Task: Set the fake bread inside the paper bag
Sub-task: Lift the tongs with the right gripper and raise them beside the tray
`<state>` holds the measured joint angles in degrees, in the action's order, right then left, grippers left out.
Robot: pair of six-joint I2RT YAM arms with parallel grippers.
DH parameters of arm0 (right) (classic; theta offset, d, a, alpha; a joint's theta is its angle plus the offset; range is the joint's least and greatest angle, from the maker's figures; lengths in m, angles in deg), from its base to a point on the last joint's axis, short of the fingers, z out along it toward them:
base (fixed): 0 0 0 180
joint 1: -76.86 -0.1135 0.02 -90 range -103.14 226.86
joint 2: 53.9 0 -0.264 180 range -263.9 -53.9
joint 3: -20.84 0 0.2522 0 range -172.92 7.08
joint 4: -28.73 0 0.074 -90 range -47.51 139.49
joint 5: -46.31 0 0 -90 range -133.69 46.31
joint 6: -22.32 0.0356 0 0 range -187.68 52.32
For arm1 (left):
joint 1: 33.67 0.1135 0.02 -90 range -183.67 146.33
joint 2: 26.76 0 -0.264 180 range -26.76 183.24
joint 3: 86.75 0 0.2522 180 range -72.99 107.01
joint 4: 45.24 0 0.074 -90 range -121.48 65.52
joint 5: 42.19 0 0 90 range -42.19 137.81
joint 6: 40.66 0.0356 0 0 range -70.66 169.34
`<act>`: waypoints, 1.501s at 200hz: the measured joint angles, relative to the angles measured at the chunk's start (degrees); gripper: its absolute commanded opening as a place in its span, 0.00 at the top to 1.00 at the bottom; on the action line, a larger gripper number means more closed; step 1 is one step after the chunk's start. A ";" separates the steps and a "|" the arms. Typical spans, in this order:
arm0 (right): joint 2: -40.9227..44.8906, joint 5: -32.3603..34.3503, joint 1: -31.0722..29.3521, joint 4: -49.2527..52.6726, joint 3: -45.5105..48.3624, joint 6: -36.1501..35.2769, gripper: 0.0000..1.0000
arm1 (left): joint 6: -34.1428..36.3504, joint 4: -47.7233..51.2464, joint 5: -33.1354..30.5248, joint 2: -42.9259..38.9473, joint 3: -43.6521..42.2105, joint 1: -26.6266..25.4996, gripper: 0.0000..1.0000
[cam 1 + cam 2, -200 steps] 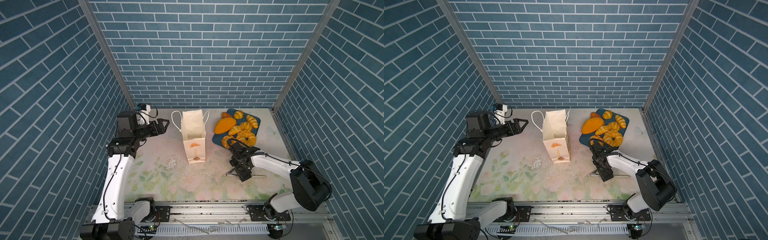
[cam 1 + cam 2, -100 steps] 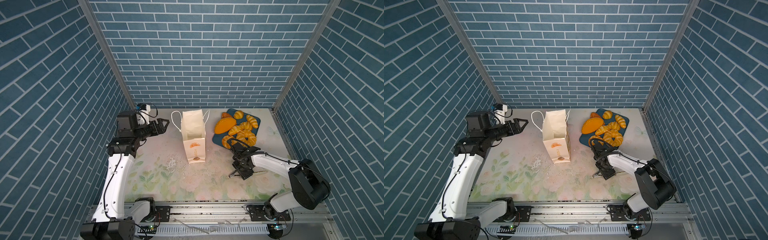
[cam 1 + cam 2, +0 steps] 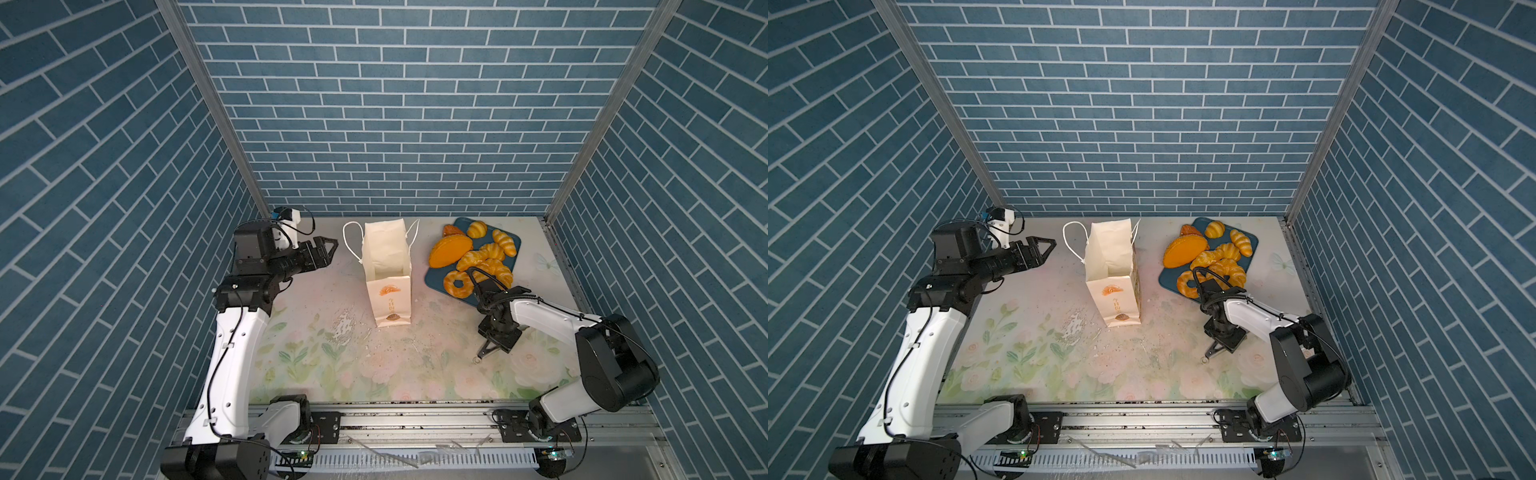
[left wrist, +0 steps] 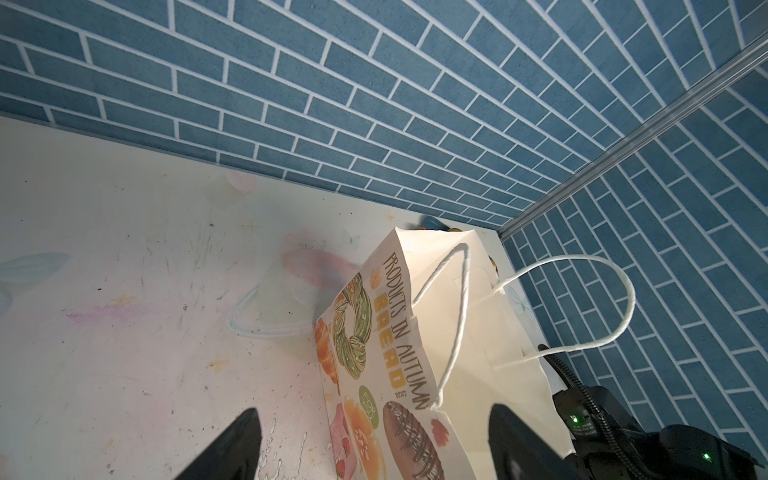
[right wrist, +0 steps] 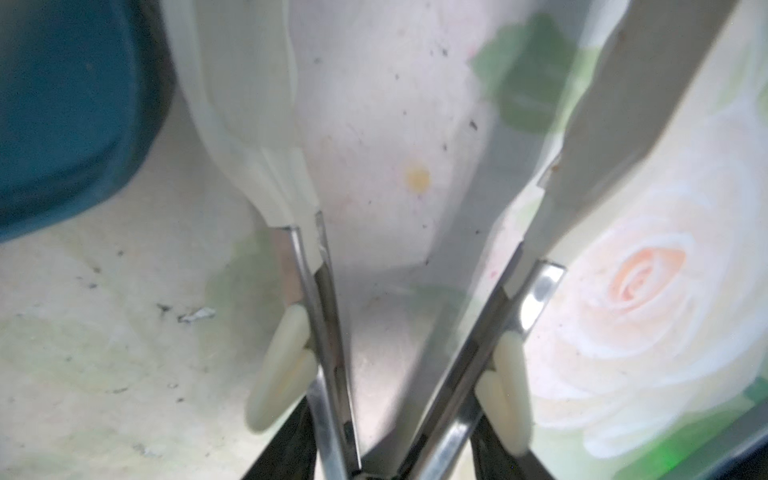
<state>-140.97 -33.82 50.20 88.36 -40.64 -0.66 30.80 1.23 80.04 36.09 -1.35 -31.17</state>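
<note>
The right gripper point(image 5: 386, 457) is pinching the tongs point(image 5: 324, 299). Its black fingers point(image 5: 286, 444) are pressing from outside on the two metal arms, which are fanning out in a V toward blurred white tips. In both top views it is pointing down at the floral table point(image 3: 374, 365), in front of the dark blue tray point(image 3: 435, 279).

The left gripper point(image 3: 328, 252) is hovering with its jaws spread wide and nothing between them. It is aiming sideways at the paper bag point(image 3: 388, 291), near the bag's cord handle but apart from it.

The bag is standing upright with its mouth open, between the left gripper and the tray. In the left wrist view its wide face is showing "PRODUCTS IN AUTUMN" and, in orange block letters, "BREAD", beside printed pastries. A green round badge is reading "FOR", and the rest is unclear. The narrow side is carrying a small orange logo whose writing is too small to read.

The fake bread point(image 3: 484, 257) is lying piled on the tray at the table's back right. None of it is showing in the bag.
</note>
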 measured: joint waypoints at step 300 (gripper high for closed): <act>15.56 1.18 9.07 -9.03 9.66 -5.29 0.12 | 0.00 -0.39 0.24 -0.28 -0.26 0.96 0.13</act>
<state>-125.41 -32.64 59.27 79.33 -30.98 -5.95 30.80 0.84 80.28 35.81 -1.61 -30.21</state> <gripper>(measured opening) 0.874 0.870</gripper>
